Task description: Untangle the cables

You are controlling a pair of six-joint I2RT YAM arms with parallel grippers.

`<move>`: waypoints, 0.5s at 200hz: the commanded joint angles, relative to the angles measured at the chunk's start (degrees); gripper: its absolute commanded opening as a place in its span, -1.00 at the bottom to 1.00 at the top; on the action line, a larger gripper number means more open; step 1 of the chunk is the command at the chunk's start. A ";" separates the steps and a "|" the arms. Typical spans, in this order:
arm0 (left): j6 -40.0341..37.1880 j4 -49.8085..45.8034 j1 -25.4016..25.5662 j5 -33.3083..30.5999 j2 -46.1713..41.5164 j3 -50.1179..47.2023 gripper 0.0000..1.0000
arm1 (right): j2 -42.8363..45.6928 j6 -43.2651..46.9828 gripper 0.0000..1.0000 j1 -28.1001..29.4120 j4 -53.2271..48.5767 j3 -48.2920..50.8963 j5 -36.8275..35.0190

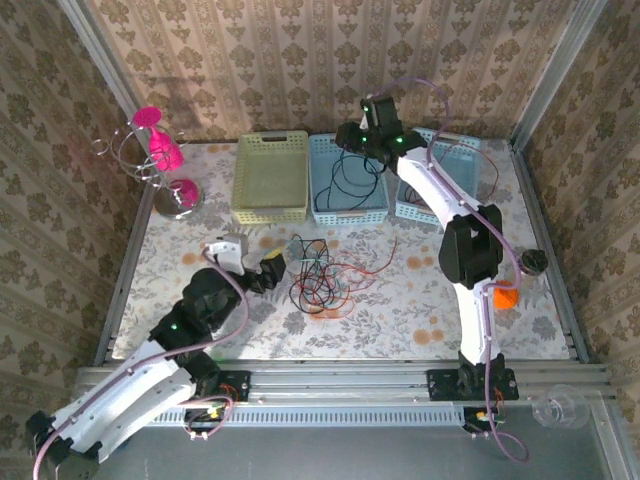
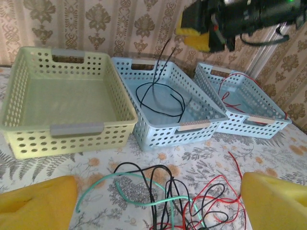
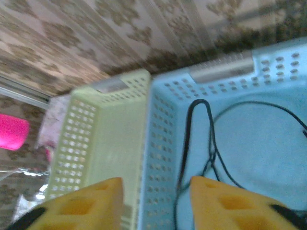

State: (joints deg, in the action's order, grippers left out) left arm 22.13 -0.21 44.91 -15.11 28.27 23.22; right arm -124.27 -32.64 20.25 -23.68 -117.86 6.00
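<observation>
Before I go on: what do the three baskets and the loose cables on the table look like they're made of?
Yellow-green basket, middle blue basket and far-right blue basket: moulded plastic by the look, matte, with perforated walls and rigid rims. Cables: thin wires in smooth red, black and teal insulation, probably plastic or rubber; they hold springy loops. Their cores are hidden.

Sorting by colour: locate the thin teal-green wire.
Left wrist view: the teal-green wire lies in the red-and-black tangle between the left gripper's fingers, in front of the middle blue plastic basket.
</observation>
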 commanded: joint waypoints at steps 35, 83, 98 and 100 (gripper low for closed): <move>6.11 -9.51 -0.32 -1.39 -0.75 -0.69 0.73 | 16.66 3.12 0.09 3.16 3.52 17.99 -7.42; 13.44 -9.27 -0.19 -1.85 0.91 -3.44 0.68 | 40.90 4.96 0.03 9.38 10.74 47.85 -13.30; 16.67 -9.45 -0.20 -2.37 0.59 -5.49 0.64 | 46.79 7.03 -0.09 14.52 11.73 56.35 -14.38; 17.10 -9.52 -0.18 -2.42 0.59 -5.76 0.64 | 47.31 7.28 -0.09 15.31 11.66 57.29 -14.60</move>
State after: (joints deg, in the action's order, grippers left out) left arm 32.47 -8.16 44.91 -15.97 29.21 20.36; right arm -82.85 -28.34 29.87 -15.11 -70.61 -4.43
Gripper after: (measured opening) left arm 0.834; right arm 0.479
